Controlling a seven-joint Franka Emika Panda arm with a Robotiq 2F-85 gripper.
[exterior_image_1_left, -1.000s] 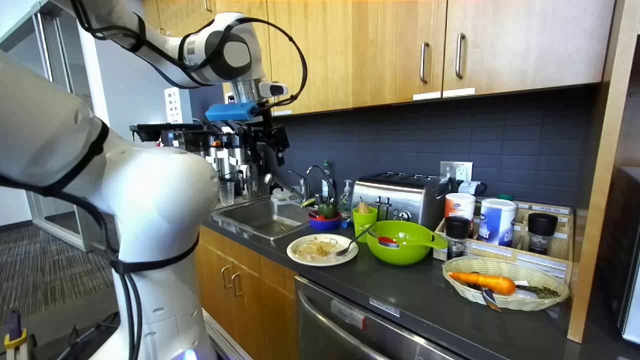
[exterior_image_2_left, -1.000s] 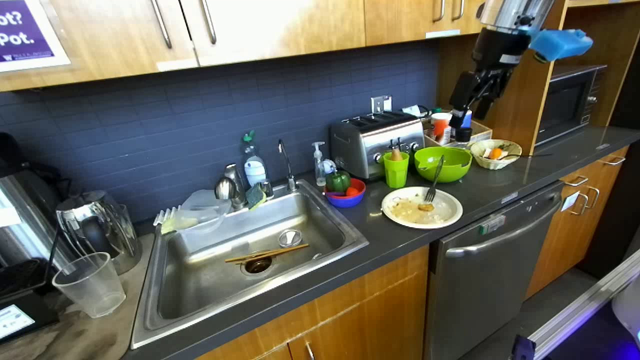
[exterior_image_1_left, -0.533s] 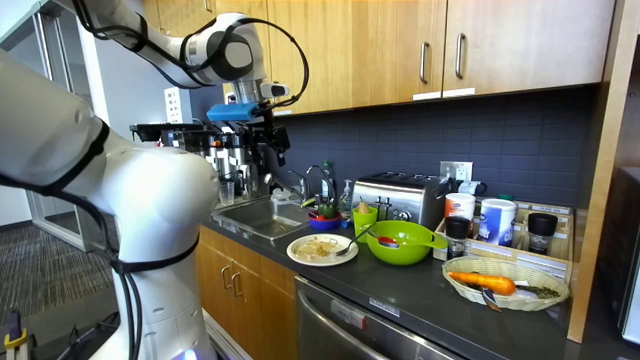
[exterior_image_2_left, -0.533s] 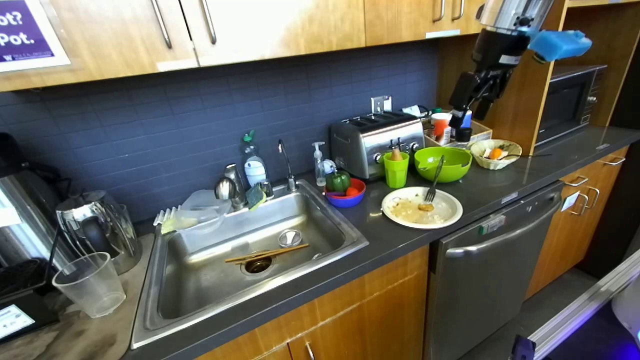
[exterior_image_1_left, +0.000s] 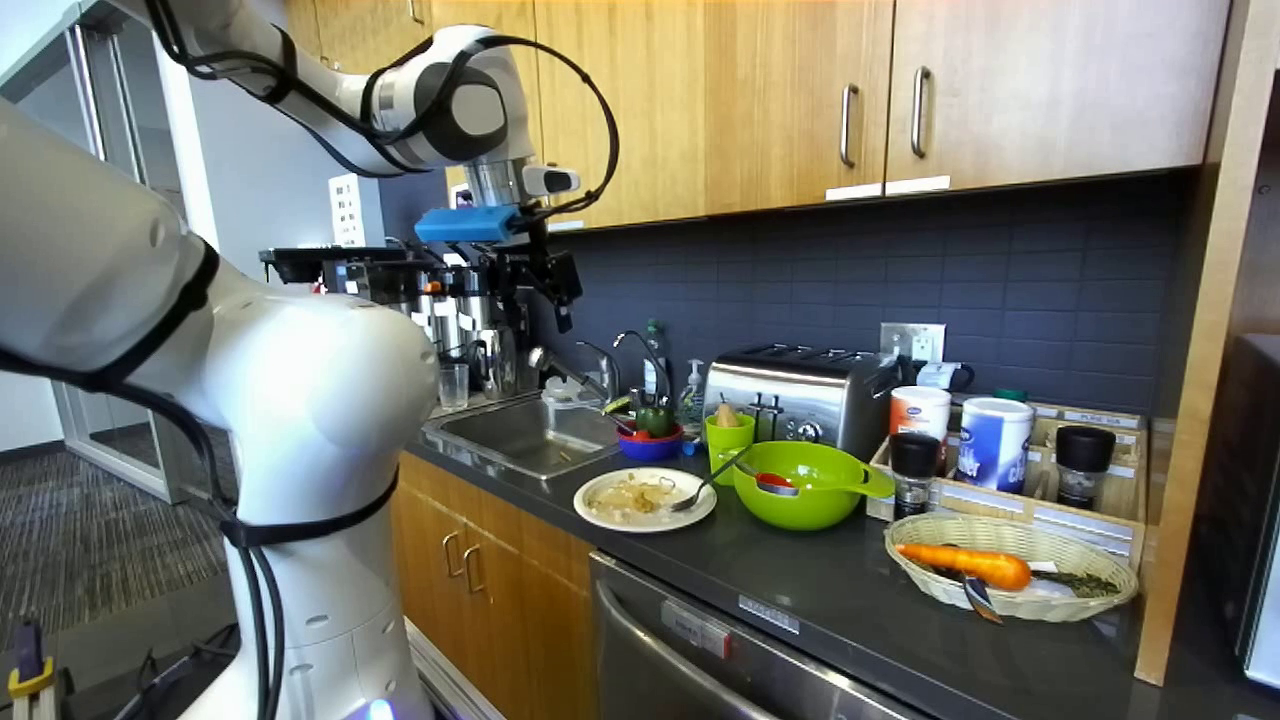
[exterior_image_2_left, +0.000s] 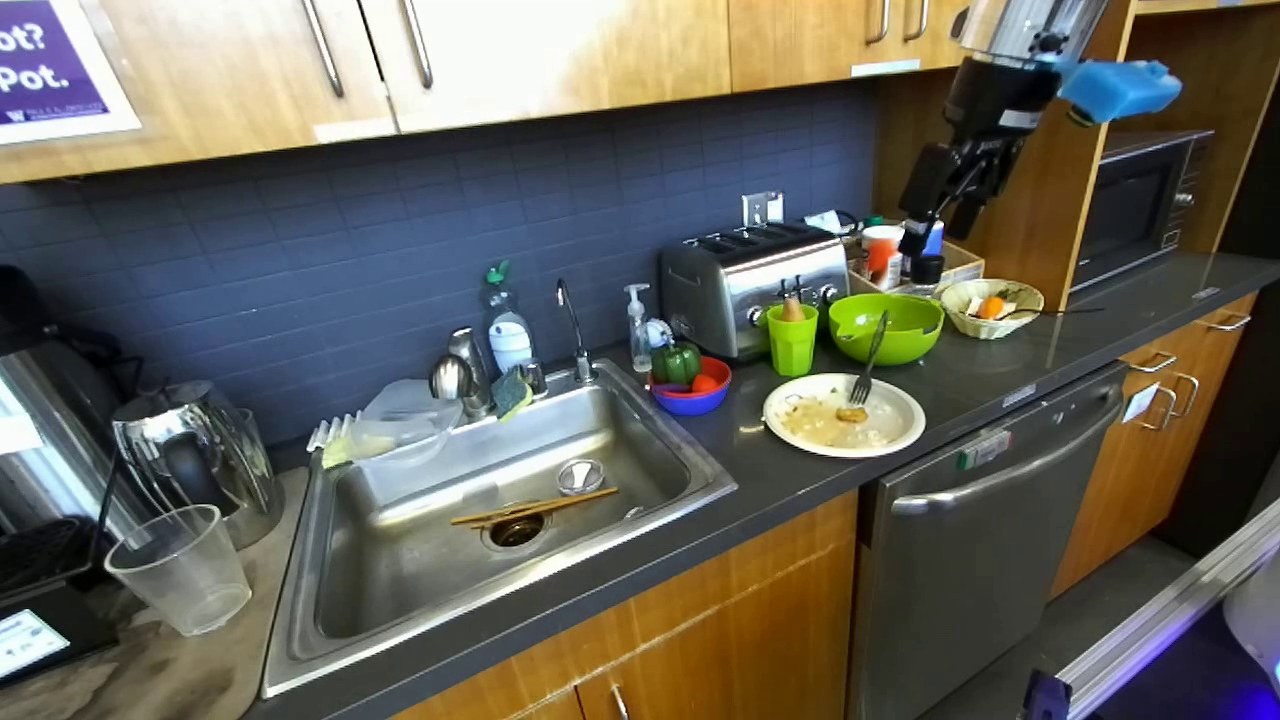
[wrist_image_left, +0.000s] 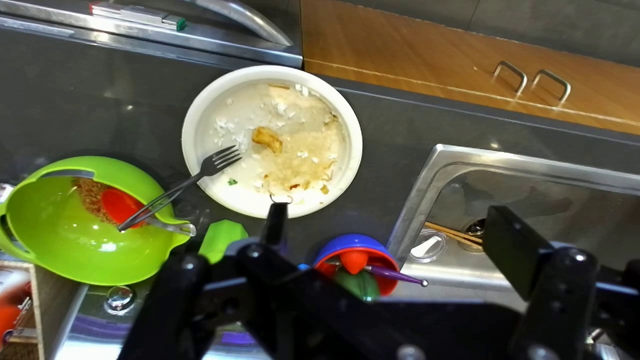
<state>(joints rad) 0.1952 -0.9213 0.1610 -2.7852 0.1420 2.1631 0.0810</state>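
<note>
My gripper (wrist_image_left: 392, 220) stands open above the counter, its fingers wide apart with nothing between them. In both exterior views the gripper (exterior_image_2_left: 938, 230) hangs in the air, pointing down. Below it in the wrist view lies a white plate (wrist_image_left: 355, 140) with food scraps. A dark fork (wrist_image_left: 187, 184) rests its tines on the plate, handle reaching over the green bowl (wrist_image_left: 50, 245), which holds a red scoop (wrist_image_left: 117, 204). A red-and-blue bowl (wrist_image_left: 352, 242) contains a green pepper (wrist_image_left: 357, 285), a red item and a purple-handled tool. Part of a green cup (wrist_image_left: 222, 237) is hidden by a finger.
The steel sink (exterior_image_2_left: 400, 570) holds chopsticks. A toaster (exterior_image_1_left: 780, 385) stands against the wall. A wicker basket (exterior_image_1_left: 1050, 607) with a carrot (exterior_image_1_left: 980, 567) sits before a wooden tray (exterior_image_1_left: 1120, 490) of spice containers. Cabinets (exterior_image_1_left: 780, 110) hang overhead.
The arm has shifted only very slightly. The gripper has stayed open, and the objects on the counter are where they were.
</note>
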